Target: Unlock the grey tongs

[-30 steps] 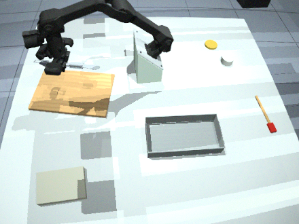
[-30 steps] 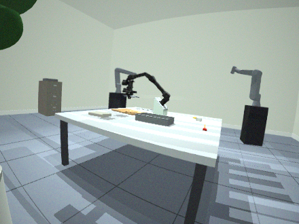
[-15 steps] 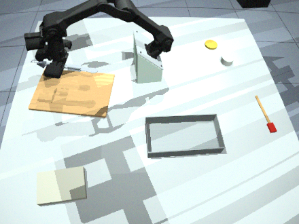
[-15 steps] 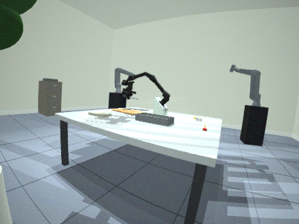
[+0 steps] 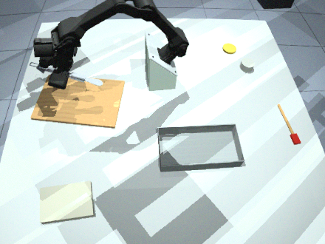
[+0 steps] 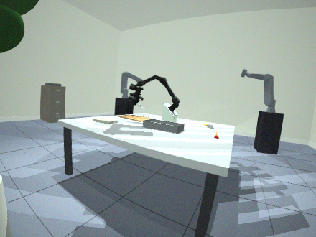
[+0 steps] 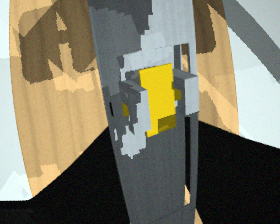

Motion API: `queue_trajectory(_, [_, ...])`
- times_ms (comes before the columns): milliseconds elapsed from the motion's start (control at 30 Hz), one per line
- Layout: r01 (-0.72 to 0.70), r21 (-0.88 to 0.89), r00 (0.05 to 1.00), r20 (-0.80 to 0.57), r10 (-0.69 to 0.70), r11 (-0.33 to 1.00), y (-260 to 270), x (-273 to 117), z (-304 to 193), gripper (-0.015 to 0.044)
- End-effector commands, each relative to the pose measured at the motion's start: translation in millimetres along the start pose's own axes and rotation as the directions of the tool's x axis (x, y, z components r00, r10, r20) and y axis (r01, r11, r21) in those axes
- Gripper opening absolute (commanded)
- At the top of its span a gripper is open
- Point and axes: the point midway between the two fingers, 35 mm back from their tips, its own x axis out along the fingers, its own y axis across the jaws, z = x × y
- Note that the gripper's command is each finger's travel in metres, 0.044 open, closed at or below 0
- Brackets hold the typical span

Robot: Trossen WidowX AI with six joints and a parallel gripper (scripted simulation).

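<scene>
My gripper is shut on the grey tongs and holds them a little above the far left corner of the wooden board. The tongs lie nearly level, with their tips pointing right over the board's far edge and their hinge end sticking out to the left. In the wrist view the tongs run up the middle of the picture, and a yellow lock piece shows on them. The two arms look close together. The grey roasting tin stands near the table's middle.
A pale wedge block stands at the arm's base. A yellow disc, a small white cylinder and a red-headed spatula lie on the right side. A cream slab lies at the front left.
</scene>
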Motion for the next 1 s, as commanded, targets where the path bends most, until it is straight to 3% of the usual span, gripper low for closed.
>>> queue_trajectory(0, [0.005,0.001,0.997,0.075,-0.005,1.000,1.6,-5.1,3.8,-0.0150])
queue_trajectory(967, [0.013,0.016,0.867,0.498,-0.020,1.000,3.6,-23.1,-3.2,-0.0150])
